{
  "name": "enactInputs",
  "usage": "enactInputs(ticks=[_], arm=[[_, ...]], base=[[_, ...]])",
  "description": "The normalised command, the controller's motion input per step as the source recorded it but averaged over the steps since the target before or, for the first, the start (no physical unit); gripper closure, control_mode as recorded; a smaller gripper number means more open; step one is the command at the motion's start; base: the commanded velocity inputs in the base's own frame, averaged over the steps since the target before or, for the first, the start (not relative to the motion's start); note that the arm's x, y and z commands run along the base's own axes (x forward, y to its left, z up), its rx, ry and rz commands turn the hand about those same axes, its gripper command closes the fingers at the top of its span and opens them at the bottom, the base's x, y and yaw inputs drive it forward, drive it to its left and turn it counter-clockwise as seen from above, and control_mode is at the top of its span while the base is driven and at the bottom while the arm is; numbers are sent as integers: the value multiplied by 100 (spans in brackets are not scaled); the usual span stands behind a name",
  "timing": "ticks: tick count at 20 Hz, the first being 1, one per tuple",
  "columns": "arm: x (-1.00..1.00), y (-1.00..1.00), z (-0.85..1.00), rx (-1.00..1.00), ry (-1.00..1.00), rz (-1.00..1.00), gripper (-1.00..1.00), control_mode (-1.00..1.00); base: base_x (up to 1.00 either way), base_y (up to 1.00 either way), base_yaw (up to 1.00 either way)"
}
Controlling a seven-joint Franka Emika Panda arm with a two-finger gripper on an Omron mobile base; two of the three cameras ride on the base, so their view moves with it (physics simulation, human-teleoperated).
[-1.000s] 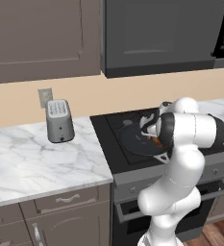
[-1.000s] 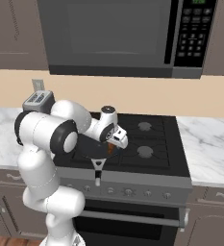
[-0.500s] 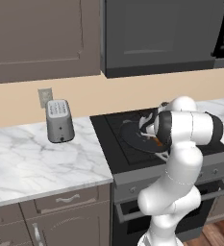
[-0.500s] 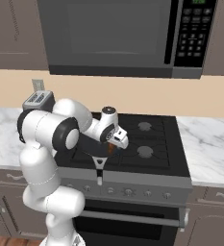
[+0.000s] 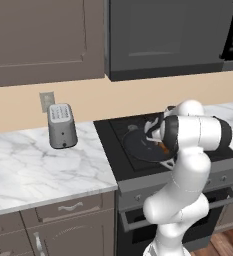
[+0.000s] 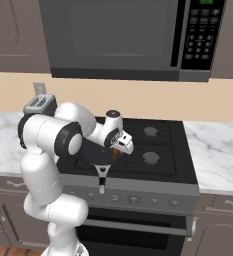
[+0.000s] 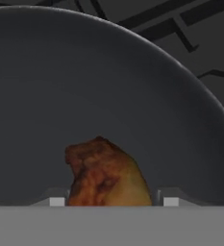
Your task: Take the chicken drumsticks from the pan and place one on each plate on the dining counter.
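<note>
your gripper point(image 6: 119, 149) sits low over the pan point(image 5: 144, 146) on the stove point(image 6: 158, 150), just right of centre in the left base view and at mid-frame in the right base view. in the hand view a chicken drumstick point(image 7: 108, 175) lies on the pan floor at the bottom centre, right between your two finger tips point(image 7: 56, 201), which stand on either side of it; you cannot tell whether they press it. a sliver of orange-brown meat point(image 5: 163, 147) peeks out beside the wrist. the pan's handle point(image 6: 102, 176) points toward the stove's front edge. a toaster point(image 5: 61, 126) stands on the marble counter point(image 5: 33, 170) at mid-left.
</note>
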Motion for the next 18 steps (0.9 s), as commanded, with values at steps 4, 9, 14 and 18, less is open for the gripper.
enactInputs(ticks=[4,9,14,18], arm=[[0,18,-18,0,16,0,100,-100],[-2,23,-11,0,12,0,100,-100],[-16,7,37,2,1,0,100,-100],[-73,6,40,5,-11,0,100,-100]], base=[[0,0,0],[0,0,0],[0,0,0],[0,0,0]])
